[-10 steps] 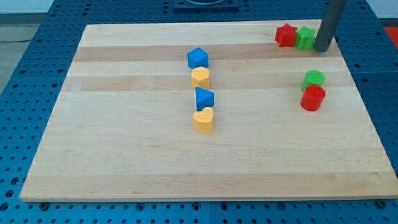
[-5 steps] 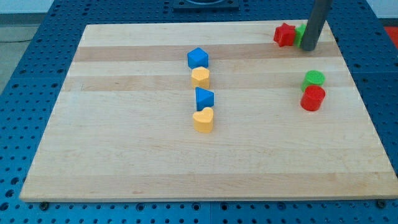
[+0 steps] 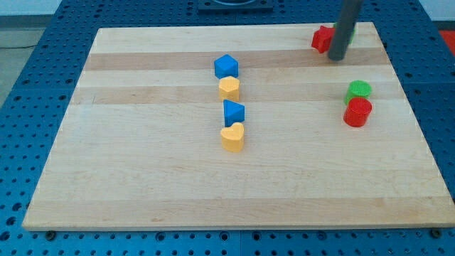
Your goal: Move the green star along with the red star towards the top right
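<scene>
The red star lies near the view's top right corner of the wooden board. The green star is right beside it, mostly hidden behind my dark rod; only a green sliver shows at the rod's right edge. My tip rests on the board just below and in front of the two stars, at the seam between them.
A green cylinder and a red cylinder sit together at the view's right. In the middle stands a column: blue block, yellow block, blue block, yellow heart.
My rod has moved left, from the green star's right side to in front of both stars. The stars have shifted slightly left and up.
</scene>
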Robot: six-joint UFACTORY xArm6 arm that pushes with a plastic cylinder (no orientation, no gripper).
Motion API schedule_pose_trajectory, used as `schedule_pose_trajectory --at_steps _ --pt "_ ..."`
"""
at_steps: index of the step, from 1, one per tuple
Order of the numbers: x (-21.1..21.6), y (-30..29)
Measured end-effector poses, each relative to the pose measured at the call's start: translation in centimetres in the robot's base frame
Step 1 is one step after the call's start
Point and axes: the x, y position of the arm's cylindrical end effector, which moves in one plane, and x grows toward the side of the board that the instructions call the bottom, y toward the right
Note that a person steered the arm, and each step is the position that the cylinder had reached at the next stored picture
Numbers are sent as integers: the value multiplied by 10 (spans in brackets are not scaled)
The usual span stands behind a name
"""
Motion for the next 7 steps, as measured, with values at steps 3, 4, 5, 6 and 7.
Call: schedule_pose_trajectory --at_steps 3,4,5,6,7 --pt "-14 -17" --pt "-15 -14" --pt "-18 -11" --pt "-26 -11" --pt "-29 -10"
